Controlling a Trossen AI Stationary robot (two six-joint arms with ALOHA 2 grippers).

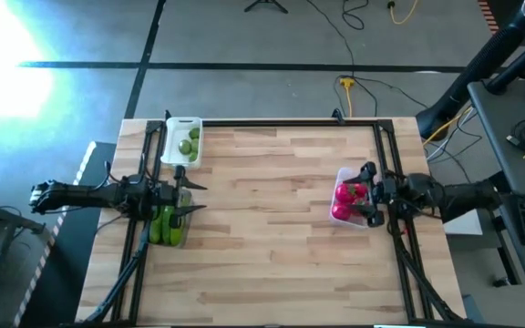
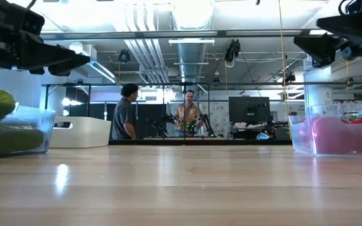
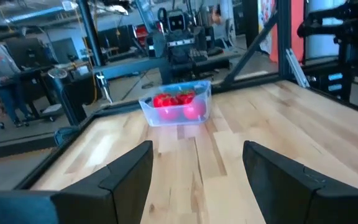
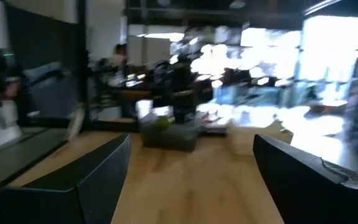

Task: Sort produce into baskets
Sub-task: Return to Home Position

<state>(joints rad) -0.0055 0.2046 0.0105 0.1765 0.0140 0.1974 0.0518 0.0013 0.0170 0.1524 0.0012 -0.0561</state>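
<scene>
Red tomatoes (image 1: pixel 348 201) lie in a clear tub (image 1: pixel 338 179) at the table's right side; they also show in the left wrist view (image 3: pixel 178 104). Green cucumbers (image 1: pixel 163 225) lie in a clear tub (image 1: pixel 183 235) at the left side. Limes (image 1: pixel 189 144) lie in the white tray (image 1: pixel 180 125) at the far left. My left gripper (image 1: pixel 192 197) is open and empty above the cucumber tub. My right gripper (image 1: pixel 369 194) is open and empty above the tomato tub.
The wide middle of the wooden table (image 1: pixel 262 219) lies bare between the two arms. Dark frame rails (image 1: pixel 386 155) run along the table's left, right and far edges. People stand in the room beyond the far edge (image 2: pixel 187 119).
</scene>
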